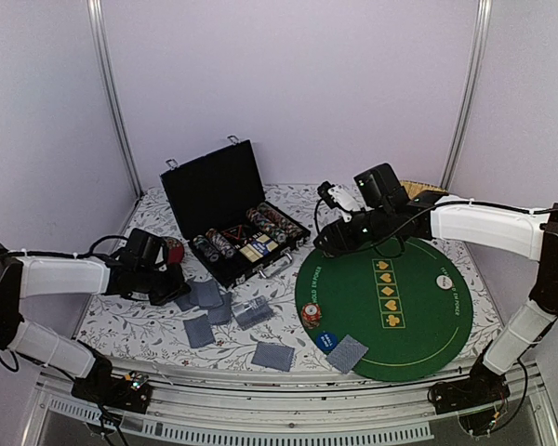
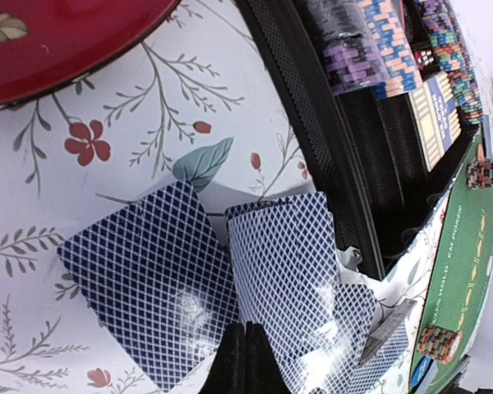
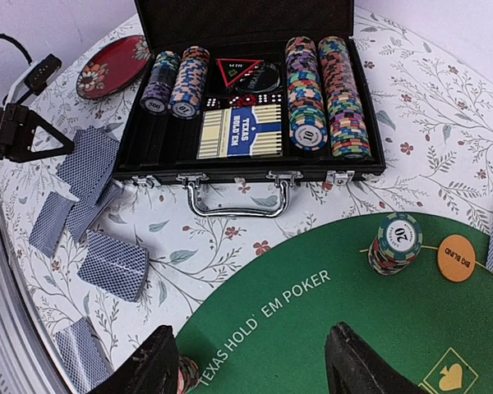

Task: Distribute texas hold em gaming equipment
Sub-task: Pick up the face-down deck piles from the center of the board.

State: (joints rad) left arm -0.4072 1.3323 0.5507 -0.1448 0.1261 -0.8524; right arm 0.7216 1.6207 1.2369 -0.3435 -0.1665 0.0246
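Several grey-blue-backed cards lie on the floral cloth left of the green mat (image 1: 400,325); at least four show in the left wrist view (image 2: 148,279) (image 2: 287,263). My left gripper (image 1: 170,282) (image 2: 246,361) is shut, its tips over the gap between two of those cards, with nothing seen between the fingers. My right gripper (image 1: 330,237) (image 3: 255,369) is open and empty above the mat's near-case edge. A chip stack (image 3: 397,242) and an orange button (image 3: 456,258) sit on the mat. Another chip stack (image 1: 312,316), a blue button (image 1: 326,340) and a card (image 1: 347,353) lie at the mat's front left.
The open black case (image 1: 232,223) (image 3: 255,90) holds rows of chips, dice and a card box. The dark-red dish (image 2: 57,41) (image 3: 115,66) sits behind my left gripper. More cards (image 1: 198,330) (image 1: 273,356) and a clear box (image 1: 251,311) lie on the cloth.
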